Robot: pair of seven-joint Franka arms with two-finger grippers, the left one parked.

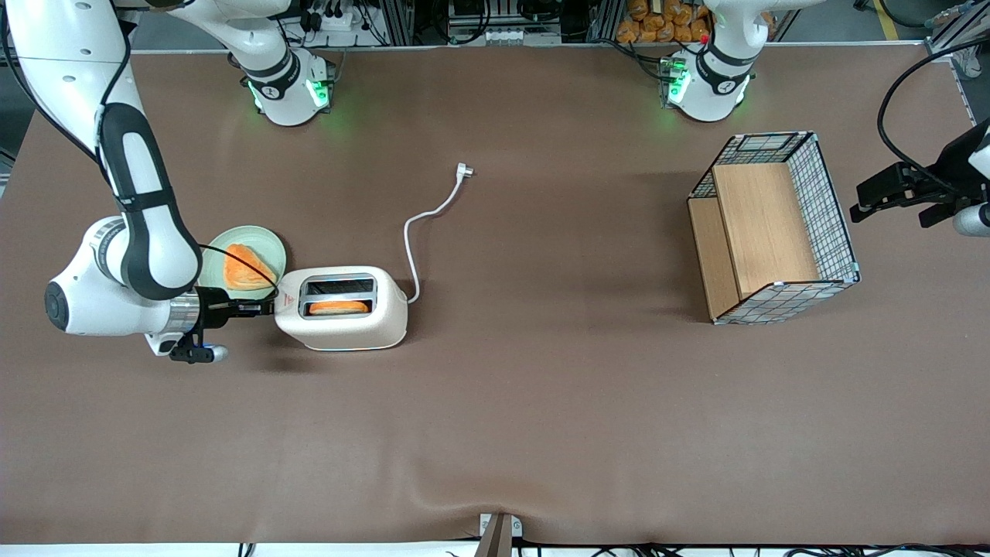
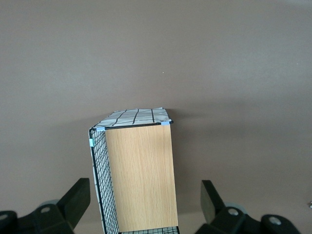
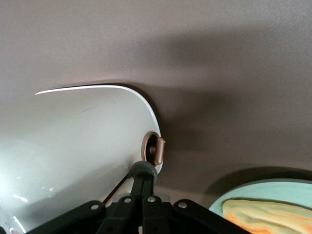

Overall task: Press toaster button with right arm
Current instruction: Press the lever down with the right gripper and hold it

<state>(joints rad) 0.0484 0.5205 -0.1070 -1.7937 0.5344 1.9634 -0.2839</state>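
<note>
The cream-white toaster (image 1: pixel 348 329) stands on the brown table toward the working arm's end, with an orange slice in the slot nearer the front camera. My right arm (image 1: pixel 143 224) reaches in low, pointing steeply down. Its gripper (image 1: pixel 263 308) is shut with nothing held, and its tip is against the toaster's narrow end face with the red mark. In the right wrist view the gripper (image 3: pixel 144 179) meets the white toaster (image 3: pixel 73 146) at a grey rounded tab, the toaster button (image 3: pixel 143 168). This sits at the end of a dark slot, beside a round brown knob (image 3: pixel 153 148).
A pale green plate (image 1: pixel 267 246) with an orange bread piece (image 1: pixel 246 267) lies just beside the gripper, farther from the front camera. The toaster's white cord (image 1: pixel 411 232) runs to a loose plug (image 1: pixel 464 170). A wire-and-wood basket (image 1: pixel 773 228) stands toward the parked arm's end.
</note>
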